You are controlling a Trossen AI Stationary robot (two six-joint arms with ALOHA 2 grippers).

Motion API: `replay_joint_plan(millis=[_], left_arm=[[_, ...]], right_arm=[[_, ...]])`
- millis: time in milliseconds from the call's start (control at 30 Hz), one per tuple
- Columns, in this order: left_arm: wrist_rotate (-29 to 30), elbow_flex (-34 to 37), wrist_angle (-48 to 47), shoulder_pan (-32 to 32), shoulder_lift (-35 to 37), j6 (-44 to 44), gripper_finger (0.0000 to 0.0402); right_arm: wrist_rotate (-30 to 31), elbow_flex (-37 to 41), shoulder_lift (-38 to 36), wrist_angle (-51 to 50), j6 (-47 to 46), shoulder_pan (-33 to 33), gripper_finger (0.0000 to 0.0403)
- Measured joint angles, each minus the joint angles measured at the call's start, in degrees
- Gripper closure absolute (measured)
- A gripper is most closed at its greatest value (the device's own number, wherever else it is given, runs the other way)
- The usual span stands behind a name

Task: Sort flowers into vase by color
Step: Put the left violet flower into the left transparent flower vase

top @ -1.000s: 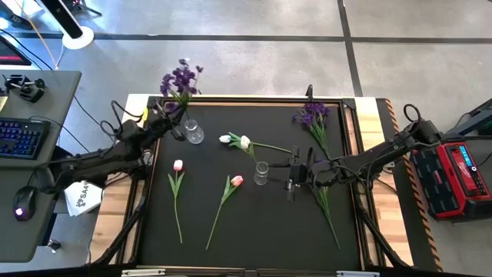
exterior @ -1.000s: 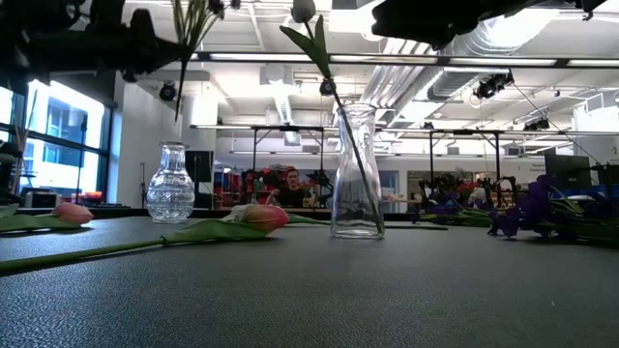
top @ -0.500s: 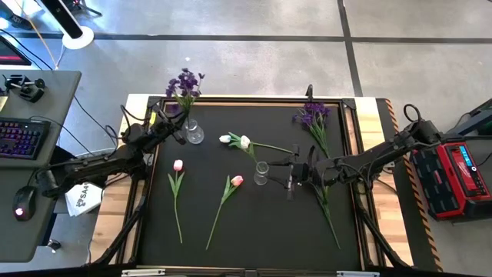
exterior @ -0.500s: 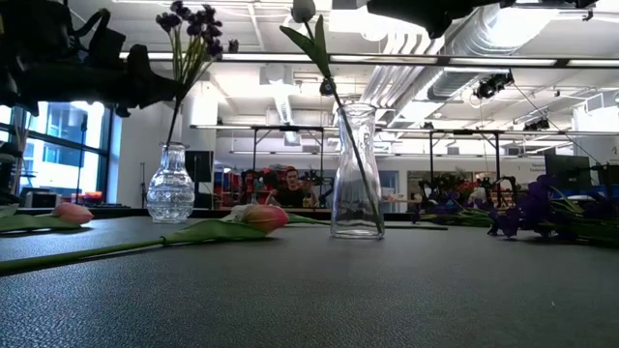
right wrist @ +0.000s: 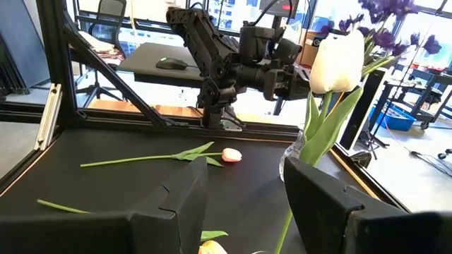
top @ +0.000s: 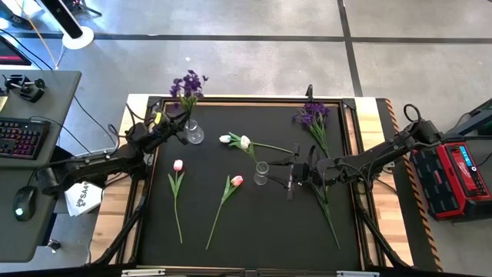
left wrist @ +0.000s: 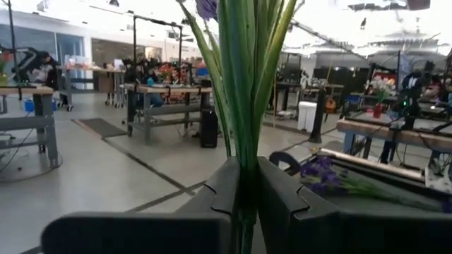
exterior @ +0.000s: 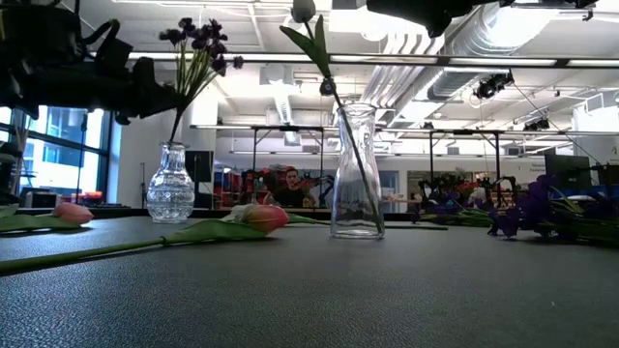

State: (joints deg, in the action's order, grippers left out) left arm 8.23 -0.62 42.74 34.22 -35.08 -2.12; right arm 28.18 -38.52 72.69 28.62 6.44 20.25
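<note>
We look down on a black mat (top: pixel 254 223). At 11 o'clock our left gripper (top: pixel 171 128) holds purple flowers (top: pixel 188 85) at a small glass vase (top: pixel 194 134). Near centre, our right gripper (top: pixel 289 175) sits beside a second vase (top: pixel 262 173). 2 pink tulips (top: pixel 177 165) lie at 7 o'clock, a white tulip (top: pixel 243 142) at 12, more purple blooms (top: pixel 313 115) at 1.

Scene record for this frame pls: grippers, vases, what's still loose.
left gripper: fingers shut on the green stems of the dark purple flower bunch
bunch: stem ends inside the round clear glass vase
right gripper: fingers open, next to the tall clear glass vase
tall vase: holds one white tulip
loose on black mat: pink tulip, second pink tulip, white tulip head, purple flowers by the right edge
</note>
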Motion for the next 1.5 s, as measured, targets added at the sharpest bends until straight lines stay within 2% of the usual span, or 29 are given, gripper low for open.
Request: replay_joint_plan(millis=[733, 1133, 1500], left_arm=[[1.55, -0.04, 0.85, 0.0, -2.36, 1.07, 0.0389], [1.57, -0.07, -2.94, 0.0, -3.18, 0.24, 0.0301], [1.55, -0.07, -3.06, 0.0, -2.77, 1.96, 0.024]], right_arm=[[-0.12, 0.0, 0.0, -0.16, 0.02, 0.0, 0.0231], [-0.1, 0.0, 0.0, -0.55, 0.02, 0.0, 0.0231], [-0.08, 0.0, 0.0, -0.52, -0.15, 0.0, 0.0231]])
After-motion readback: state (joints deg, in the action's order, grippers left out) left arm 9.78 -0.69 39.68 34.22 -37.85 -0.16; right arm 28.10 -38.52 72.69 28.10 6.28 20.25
